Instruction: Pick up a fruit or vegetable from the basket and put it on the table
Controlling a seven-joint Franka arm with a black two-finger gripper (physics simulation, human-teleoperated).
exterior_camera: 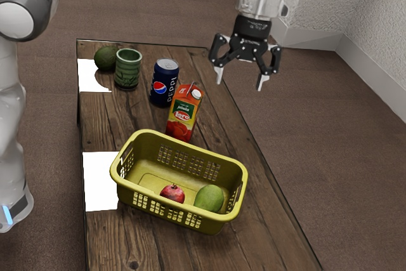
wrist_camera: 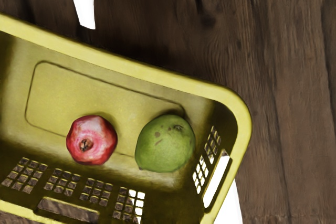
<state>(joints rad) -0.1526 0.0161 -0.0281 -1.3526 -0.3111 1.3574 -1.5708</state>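
A red pomegranate [wrist_camera: 92, 140] and a green mango [wrist_camera: 165, 144] lie side by side in a yellow plastic basket [exterior_camera: 237, 175] on a wooden counter [exterior_camera: 190, 249] as the end effector [exterior_camera: 240, 85] hangs above counter height, fingers spread and empty. Beyond the basket in the exterior view stand a juice carton [exterior_camera: 183, 113], a dark blue can [exterior_camera: 164, 83] and a green cup [exterior_camera: 128, 69], with a dark green fruit [exterior_camera: 105, 58] beside the cup.

Red juice carton [exterior_camera: 183, 117] upright; dark-blue soda can [exterior_camera: 164, 85] upright, just beside it. Green patterned cup [exterior_camera: 128, 71] near can; dark-green round fruit [exterior_camera: 104, 59] beside cup. Brown floor [exterior_camera: 317, 131]; pale textured wall [exterior_camera: 377, 11].
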